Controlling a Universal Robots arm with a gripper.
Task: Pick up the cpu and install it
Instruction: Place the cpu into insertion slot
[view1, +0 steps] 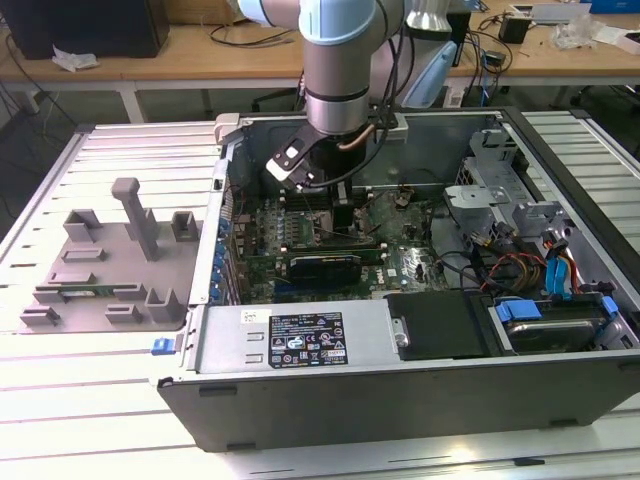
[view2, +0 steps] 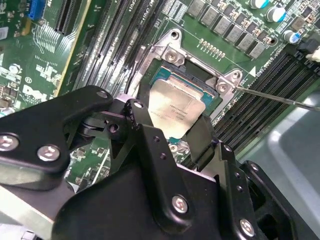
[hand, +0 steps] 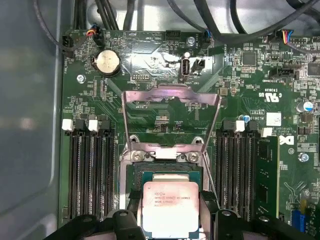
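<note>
While my gripper (view2: 170, 122) is closed on the cpu (view2: 172, 107) right over the open socket (view2: 197, 75), I judge pickup done and seating unfinished, though it may be touching down.

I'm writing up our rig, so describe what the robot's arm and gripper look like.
The arm is a silver-grey cylinder with pale blue joint caps, a black wrist section and a copper-coloured cable looping beside it. The gripper is matte black, with angular linked fingers studded with silver screw heads.
</note>
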